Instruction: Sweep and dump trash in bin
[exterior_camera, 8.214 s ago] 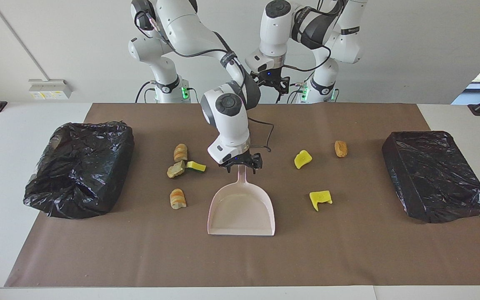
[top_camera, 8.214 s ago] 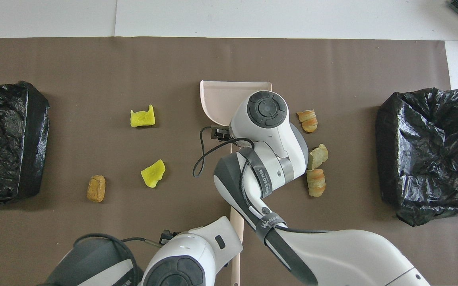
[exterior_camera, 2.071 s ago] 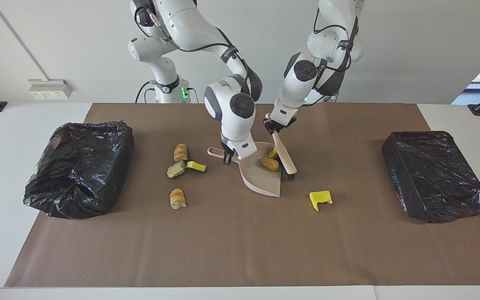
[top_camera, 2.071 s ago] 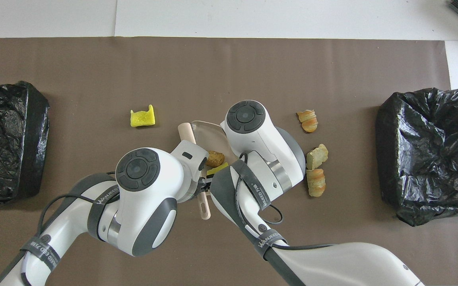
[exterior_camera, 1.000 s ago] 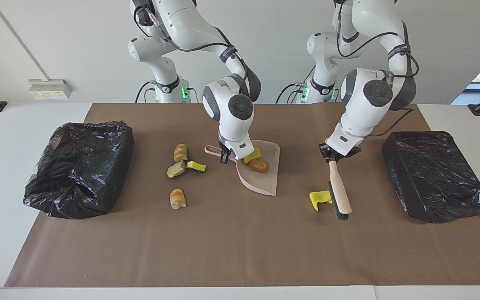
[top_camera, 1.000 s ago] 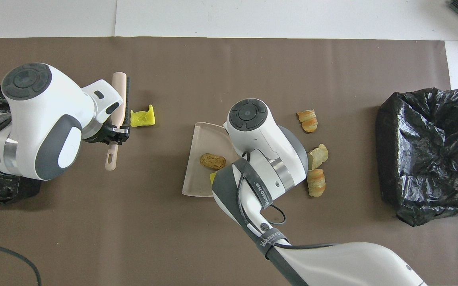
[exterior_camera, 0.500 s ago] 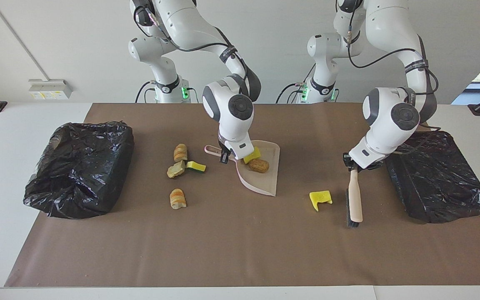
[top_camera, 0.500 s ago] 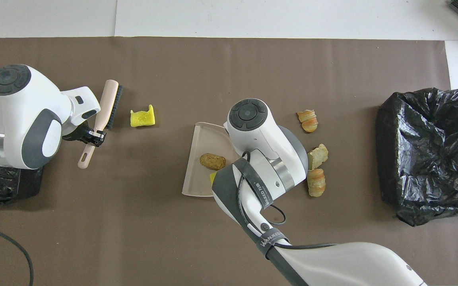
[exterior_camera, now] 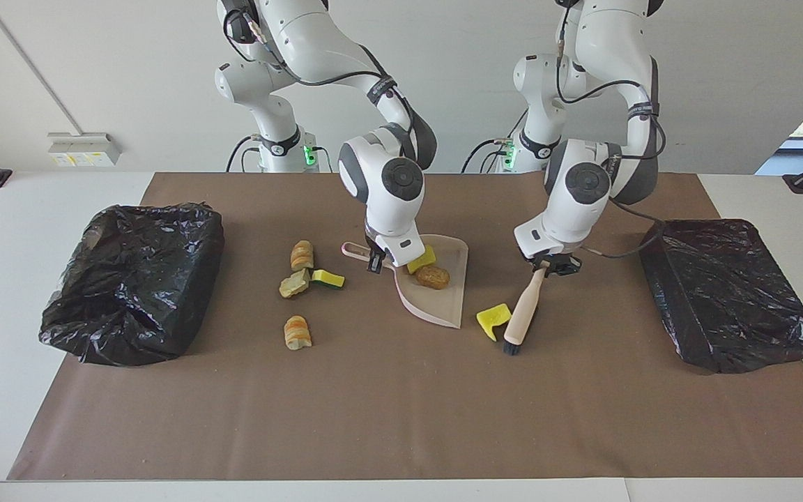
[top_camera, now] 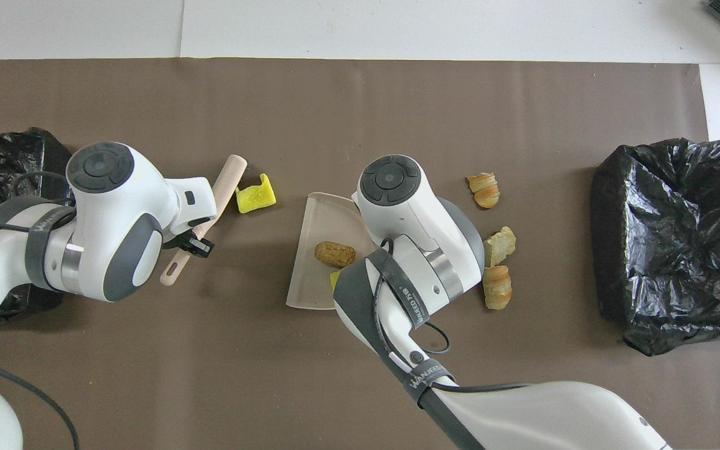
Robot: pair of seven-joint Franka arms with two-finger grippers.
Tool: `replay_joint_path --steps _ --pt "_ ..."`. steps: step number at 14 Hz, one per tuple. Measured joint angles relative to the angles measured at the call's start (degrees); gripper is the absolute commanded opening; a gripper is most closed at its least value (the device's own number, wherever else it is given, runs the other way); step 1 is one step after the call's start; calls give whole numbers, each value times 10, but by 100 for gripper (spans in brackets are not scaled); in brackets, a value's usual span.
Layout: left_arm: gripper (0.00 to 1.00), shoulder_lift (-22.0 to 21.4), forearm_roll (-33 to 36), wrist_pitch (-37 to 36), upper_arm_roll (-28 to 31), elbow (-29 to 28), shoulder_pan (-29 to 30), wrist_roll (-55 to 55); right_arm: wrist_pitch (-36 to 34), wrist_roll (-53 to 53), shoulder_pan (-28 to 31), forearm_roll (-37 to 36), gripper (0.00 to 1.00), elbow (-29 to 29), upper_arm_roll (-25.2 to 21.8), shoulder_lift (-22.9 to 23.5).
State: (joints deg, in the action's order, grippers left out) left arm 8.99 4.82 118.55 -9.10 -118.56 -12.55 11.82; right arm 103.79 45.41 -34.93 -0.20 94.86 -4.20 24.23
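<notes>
My right gripper [exterior_camera: 376, 261] is shut on the handle of the pale pink dustpan [exterior_camera: 443, 303], whose mouth faces the left arm's end. In the pan lie a yellow foam chunk [exterior_camera: 421, 259] and a tan lump [exterior_camera: 433, 277]. My left gripper [exterior_camera: 552, 265] is shut on the beige brush [exterior_camera: 524, 305]; the brush's bristle end touches another yellow chunk [exterior_camera: 493, 319] just outside the pan's mouth. Three bread-like lumps [exterior_camera: 302, 255] [exterior_camera: 294, 284] [exterior_camera: 297, 332] and a yellow-and-green sponge piece [exterior_camera: 328, 279] lie toward the right arm's end. From overhead the brush [top_camera: 222, 185] meets the chunk [top_camera: 255, 195] beside the dustpan [top_camera: 310, 284].
A black-bagged bin [exterior_camera: 133, 279] stands at the right arm's end of the brown mat and another black-bagged bin [exterior_camera: 725, 293] at the left arm's end. Bare mat stretches from the pan to the table edge farthest from the robots.
My left gripper swung the brush back from beside the bin toward the dustpan, pushing the yellow chunk closer to the pan's mouth. Before that, the right gripper closed on the pan's handle and moved and turned the pan.
</notes>
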Motion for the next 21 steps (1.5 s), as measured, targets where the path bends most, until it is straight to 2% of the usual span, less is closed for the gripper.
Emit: replay_joint_path --steps 4,9,12,17,21 --pt "0 -26 -13 12 -1 -37 -38 -40 -2 0 0 0 0 3 0 -2" --pt "0 -29 -72 47 -3 -41 -98 -139 -22 0 0 0 0 5 0 -5" --pt "0 -28 -90 51 0 -34 -100 -160 -23 0 0 0 0 5 0 -5" --pt "0 -31 -92 -13 13 5 -85 -182 -24 0 2 -1 0 5 -2 -7" --pt "0 -38 -92 -23 7 4 -88 -280 -36 7 39 -3 0 5 -6 -38"
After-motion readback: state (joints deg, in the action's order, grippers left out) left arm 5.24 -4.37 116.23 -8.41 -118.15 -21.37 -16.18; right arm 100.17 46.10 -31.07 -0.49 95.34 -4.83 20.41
